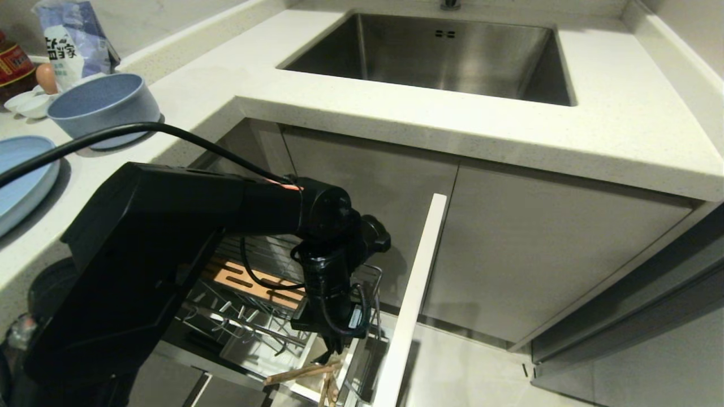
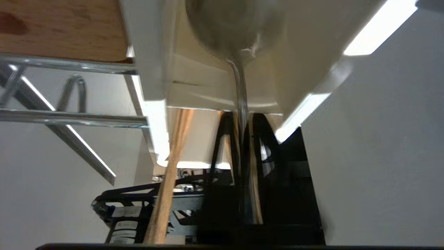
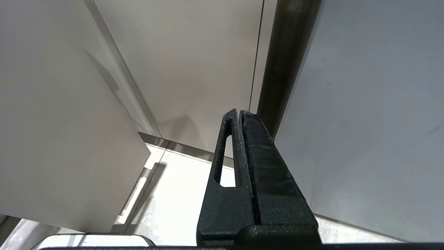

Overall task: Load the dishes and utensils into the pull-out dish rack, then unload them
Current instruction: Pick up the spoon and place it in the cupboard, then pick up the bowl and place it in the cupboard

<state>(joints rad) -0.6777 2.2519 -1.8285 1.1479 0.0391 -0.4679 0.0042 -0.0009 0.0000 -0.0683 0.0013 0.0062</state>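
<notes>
The pull-out dish rack (image 1: 249, 316) stands drawn out under the counter, with its wooden strip (image 1: 243, 280) and white panel front (image 1: 416, 294). My left gripper (image 1: 334, 350) points down into the white caddy (image 2: 152, 52) at the rack's front. In the left wrist view the left gripper (image 2: 242, 116) is shut on the handle of the silver spoon (image 2: 239, 83), whose bowl lies deep in the caddy. The chopsticks (image 1: 300, 373) lean out of the caddy beside it; one chopstick (image 2: 170, 173) passes beside the fingers. The pale-blue bowl (image 1: 104, 110) and plate (image 1: 22, 181) sit on the counter at left. My right gripper (image 3: 239, 113) is shut and parked low by the cabinets.
A steel sink (image 1: 452, 56) is set in the white countertop (image 1: 622, 124). Small white saucers (image 1: 25, 104), an egg (image 1: 46, 78), a bag (image 1: 73, 39) and a bottle (image 1: 14, 68) stand at the far left. Grey cabinet doors (image 1: 554, 254) close off the right of the rack.
</notes>
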